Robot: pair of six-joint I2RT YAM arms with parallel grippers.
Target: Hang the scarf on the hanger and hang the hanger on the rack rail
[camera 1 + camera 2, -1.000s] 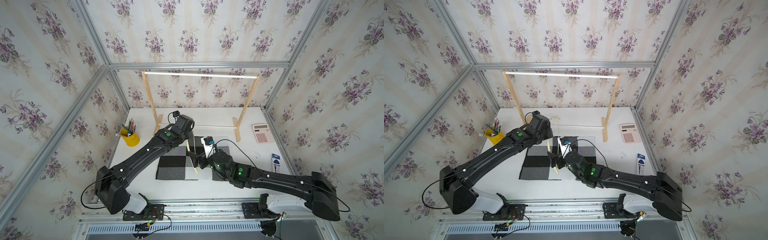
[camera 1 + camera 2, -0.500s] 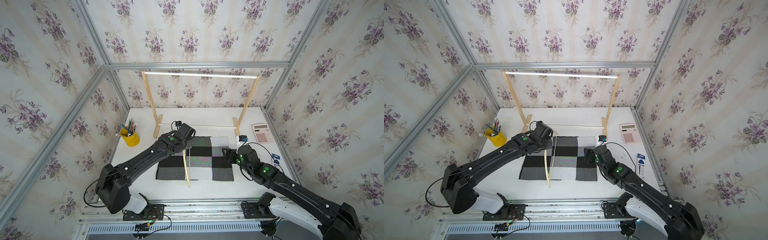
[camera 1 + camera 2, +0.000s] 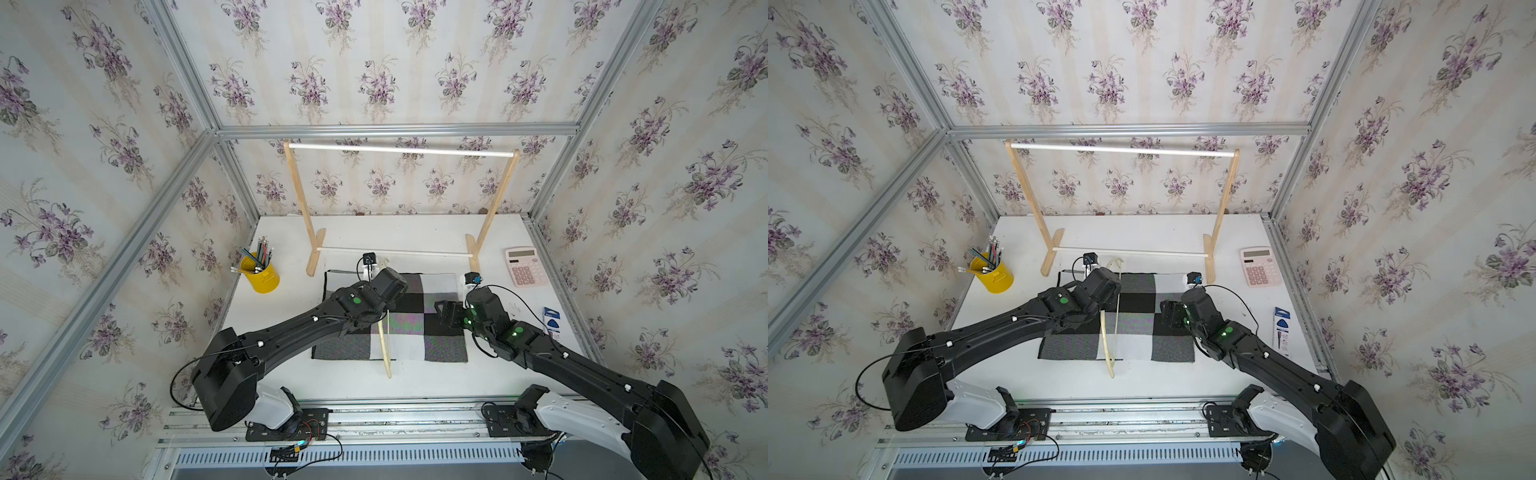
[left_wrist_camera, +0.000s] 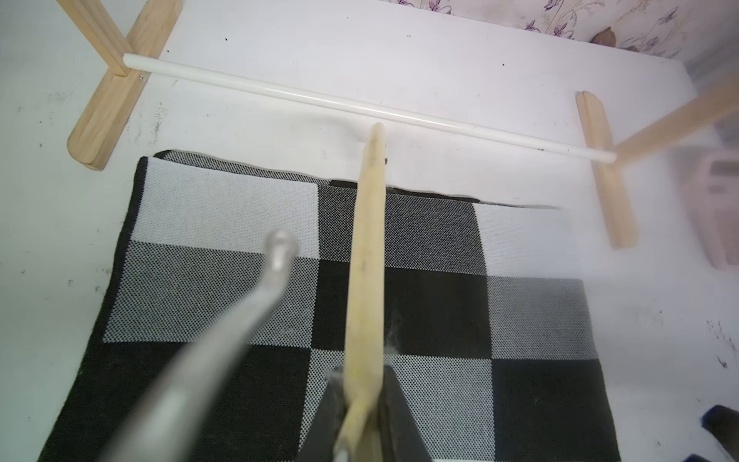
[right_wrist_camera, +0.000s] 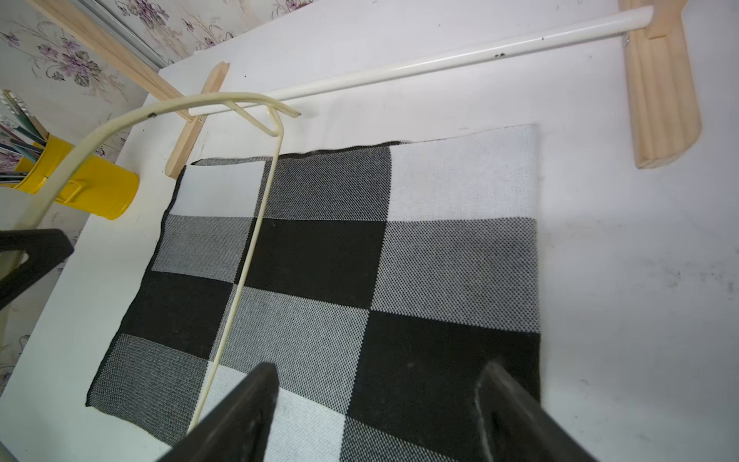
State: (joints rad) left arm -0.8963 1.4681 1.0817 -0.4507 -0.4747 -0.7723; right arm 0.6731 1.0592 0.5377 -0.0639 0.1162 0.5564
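Mid-frame, the left pincer (image 4: 360, 386) clamps the hanger (image 4: 368, 240), which crosses the flat scarf (image 3: 419, 328). The right pincer (image 5: 378, 370) stands open over the scarf's right-hand squares.

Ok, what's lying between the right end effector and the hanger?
Only the scarf, lying flat. The right wrist view shows bare checker squares from the open right end effector to the thin bar of the hanger, nothing else on them.

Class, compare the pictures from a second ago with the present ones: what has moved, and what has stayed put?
The right gripper, jaws open, drew back from the hanger at the middle of the scarf toward its right side. No grip visibly changed. The left gripper keeps its clamp on the hanger, and the scarf still lies flat on the table.
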